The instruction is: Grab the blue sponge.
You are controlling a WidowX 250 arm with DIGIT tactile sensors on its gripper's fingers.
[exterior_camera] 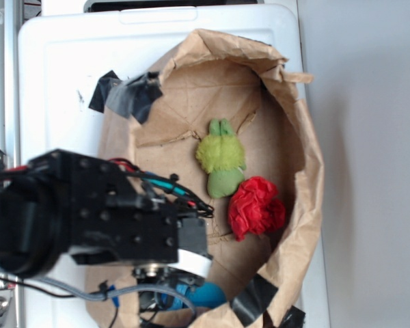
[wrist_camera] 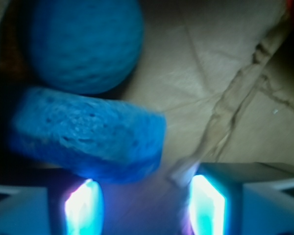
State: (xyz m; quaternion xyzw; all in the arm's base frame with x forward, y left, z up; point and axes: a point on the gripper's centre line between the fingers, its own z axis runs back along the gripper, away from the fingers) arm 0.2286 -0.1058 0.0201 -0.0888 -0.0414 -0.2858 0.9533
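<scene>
The gripper (wrist_camera: 144, 208) stands open and holds nothing. The blue sponge (wrist_camera: 88, 132) lies just ahead of its left finger (wrist_camera: 83, 208), directly below the teal ball (wrist_camera: 83, 44). Closing here could only clip the sponge's edge, or push it against the ball.

The exterior camera looks steeply down from above onto a brown paper bag (exterior_camera: 287, 137) and the robot arm (exterior_camera: 75, 212). The wrist camera sits very close, facing the bag's floor past the end effector (wrist_camera: 144, 205). Both views share a blue ball (exterior_camera: 206, 295).
</scene>
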